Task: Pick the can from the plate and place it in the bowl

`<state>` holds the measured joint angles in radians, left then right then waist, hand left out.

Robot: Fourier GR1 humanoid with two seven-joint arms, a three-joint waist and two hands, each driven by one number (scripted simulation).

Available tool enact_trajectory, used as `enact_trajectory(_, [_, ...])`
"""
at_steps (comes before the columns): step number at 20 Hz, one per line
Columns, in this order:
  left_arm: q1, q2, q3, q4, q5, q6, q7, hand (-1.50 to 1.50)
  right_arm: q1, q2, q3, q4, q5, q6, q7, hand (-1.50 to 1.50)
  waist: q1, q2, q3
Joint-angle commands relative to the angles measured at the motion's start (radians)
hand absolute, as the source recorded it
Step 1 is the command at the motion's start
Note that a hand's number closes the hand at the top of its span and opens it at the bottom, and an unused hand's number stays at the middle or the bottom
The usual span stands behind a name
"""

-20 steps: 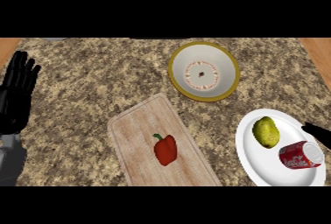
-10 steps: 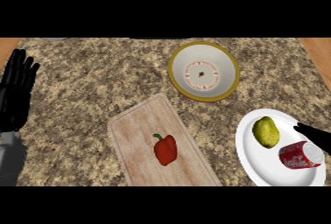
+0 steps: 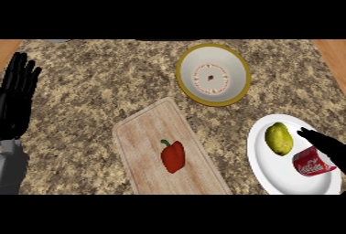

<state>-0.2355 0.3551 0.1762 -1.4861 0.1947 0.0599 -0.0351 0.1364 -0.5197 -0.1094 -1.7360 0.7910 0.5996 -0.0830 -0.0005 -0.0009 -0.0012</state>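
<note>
The red can lies on its side on the white plate at the lower right of the granite counter, just beside a yellow-green lemon that sits on the same plate. The right hand comes in from the right edge over the plate, its dark fingers reaching to the upper side of the can; only part of the hand shows, so whether the fingers are spread or curled cannot be told. The bowl, white with a yellow rim, stands near the counter's far edge, well apart from the plate. A wooden cutting board lies tilted in the middle of the counter, to the left of the plate, with a red bell pepper resting on it. The left hand rests at the left edge, fingers straight and pointing up, holding nothing.
</note>
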Motion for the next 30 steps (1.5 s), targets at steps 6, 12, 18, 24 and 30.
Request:
enact_trajectory(6, [-0.038, -0.035, 0.002, 0.055, -0.043, -0.002, -0.029, 0.0, -0.051, 0.046, 0.01, 0.174, 0.109, -0.077, -0.022, -1.5, -0.001, 0.002, 0.001])
enact_trajectory(12, [0.009, -0.011, 0.026, -0.04, -0.019, -0.025, 0.046, 0.0, -0.036, 0.043, -0.012, 0.226, 0.124, -0.227, -0.188, 1.5, 0.002, 0.0, 0.002])
enact_trajectory(18, [-0.072, 0.005, 0.067, 0.059, -0.023, -0.035, 0.018, 0.0, -0.029, 0.049, -0.015, 0.151, 0.147, -0.219, -0.193, 1.5, -0.005, 0.001, 0.001])
enact_trajectory(24, [-0.034, -0.042, 0.032, 0.042, -0.041, -0.036, -0.016, 0.0, -0.223, -0.099, -0.145, 0.483, 0.139, -0.28, -0.351, 1.5, 0.014, 0.006, 0.003])
enact_trajectory(30, [-0.084, -0.038, 0.016, 0.045, -0.036, -0.054, -0.012, 0.0, -0.415, -0.284, -0.225, 0.831, 0.178, -0.308, -0.406, 1.5, 0.084, 0.034, 0.01])
